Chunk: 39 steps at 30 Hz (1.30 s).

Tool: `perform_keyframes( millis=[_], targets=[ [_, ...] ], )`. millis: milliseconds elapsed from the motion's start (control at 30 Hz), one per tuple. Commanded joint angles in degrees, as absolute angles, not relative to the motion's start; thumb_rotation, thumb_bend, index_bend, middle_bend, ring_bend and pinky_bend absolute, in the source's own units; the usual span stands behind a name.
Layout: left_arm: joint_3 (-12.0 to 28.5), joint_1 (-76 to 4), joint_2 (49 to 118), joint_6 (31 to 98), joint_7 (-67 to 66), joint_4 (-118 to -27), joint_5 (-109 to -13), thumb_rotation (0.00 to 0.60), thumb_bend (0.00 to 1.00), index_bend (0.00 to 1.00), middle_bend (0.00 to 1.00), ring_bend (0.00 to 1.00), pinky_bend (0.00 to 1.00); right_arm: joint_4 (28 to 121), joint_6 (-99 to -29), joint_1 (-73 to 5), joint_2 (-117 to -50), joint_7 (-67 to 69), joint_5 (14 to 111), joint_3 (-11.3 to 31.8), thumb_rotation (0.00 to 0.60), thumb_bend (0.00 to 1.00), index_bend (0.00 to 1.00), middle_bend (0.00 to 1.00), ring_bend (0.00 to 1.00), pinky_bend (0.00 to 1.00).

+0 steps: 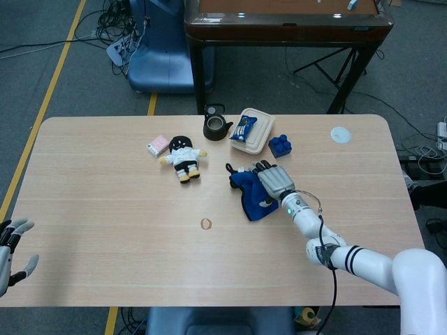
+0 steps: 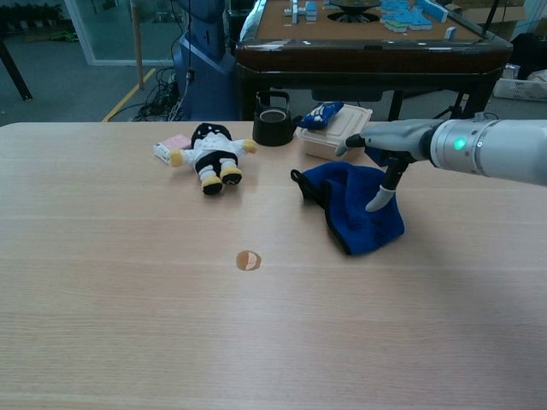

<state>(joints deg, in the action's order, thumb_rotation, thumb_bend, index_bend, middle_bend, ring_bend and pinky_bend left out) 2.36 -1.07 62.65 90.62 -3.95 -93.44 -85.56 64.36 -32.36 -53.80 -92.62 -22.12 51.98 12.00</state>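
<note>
A blue knit hat [image 1: 249,193] [image 2: 349,209] lies crumpled near the table's middle. My right hand [image 1: 272,182] [image 2: 386,141] hovers flat over its right half, fingers spread and palm down, thumb pointing down at the cloth; it holds nothing. My left hand [image 1: 8,251] sits off the table's near left corner, fingers apart and empty, seen only in the head view. A small plush doll [image 1: 184,157] [image 2: 209,152] lies face up to the left of the hat.
At the back stand a black teapot [image 1: 216,126], a beige lidded box [image 1: 255,136] with a blue snack packet [image 1: 244,126] on top, a blue toy brick [image 1: 280,145] and a pink packet [image 1: 158,145]. A white disc [image 1: 340,135] lies far right. A brown spot [image 1: 206,223] marks the tabletop.
</note>
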Motion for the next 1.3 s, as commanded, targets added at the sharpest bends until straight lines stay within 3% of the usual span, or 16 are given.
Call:
perform_keyframes(
  millis=[33, 233, 500, 667, 833, 1100, 1300],
  targets=[
    [2.37, -0.93, 62.62, 90.63, -3.78, -93.27, -85.38, 0.600, 0.27, 0.23, 0.18, 0.12, 0.12, 62.28, -31.56, -54.86, -94.06, -22.33, 51.09, 11.32, 0.600, 0.13, 0.01, 0.14, 0.05, 0.22],
    [2.36, -0.68, 62.59, 90.72, -3.21, -92.77, -85.39, 0.600, 0.27, 0.24, 0.18, 0.12, 0.12, 55.15, -30.24, -56.56, -98.19, -21.02, 50.32, 10.80, 0.600, 0.17, 0.20, 0.28, 0.17, 0.23],
    [2.33, -0.52, 62.67, 90.48, -2.82, -92.54, -85.27, 0.600, 0.27, 0.24, 0.18, 0.12, 0.12, 51.81, -31.02, -56.73, -100.61, -20.54, 52.07, 9.38, 0.600, 0.40, 0.45, 0.46, 0.36, 0.44],
    [2.31, -0.38, 62.54, 90.76, -2.68, -92.60, -85.61, 0.600, 0.27, 0.25, 0.18, 0.12, 0.12, 52.90, -32.34, -56.47, -100.24, -18.72, 53.63, 10.03, 0.600, 0.67, 0.61, 0.58, 0.50, 0.67],
    [2.33, -0.09, 62.33, 91.18, -2.44, -92.84, -85.75, 0.600, 0.27, 0.26, 0.18, 0.12, 0.12, 59.64, -36.67, -55.27, -96.56, -14.43, 57.51, 12.15, 0.600, 0.86, 0.70, 0.65, 0.60, 0.78],
    [2.29, 0.09, 62.07, 91.58, -2.47, -93.35, -86.32, 0.600, 0.27, 0.26, 0.18, 0.12, 0.12, 71.30, -44.86, -53.98, -91.33, -9.76, 63.17, 15.89, 0.600, 0.87, 0.71, 0.67, 0.62, 0.81],
    [2.16, 0.49, 61.78, 92.09, -1.99, -93.49, -86.62, 0.600, 0.27, 0.26, 0.18, 0.12, 0.12, 71.66, -47.38, -55.83, -93.75, -9.89, 63.42, 18.24, 0.600, 0.86, 0.71, 0.67, 0.62, 0.81]
  ],
)
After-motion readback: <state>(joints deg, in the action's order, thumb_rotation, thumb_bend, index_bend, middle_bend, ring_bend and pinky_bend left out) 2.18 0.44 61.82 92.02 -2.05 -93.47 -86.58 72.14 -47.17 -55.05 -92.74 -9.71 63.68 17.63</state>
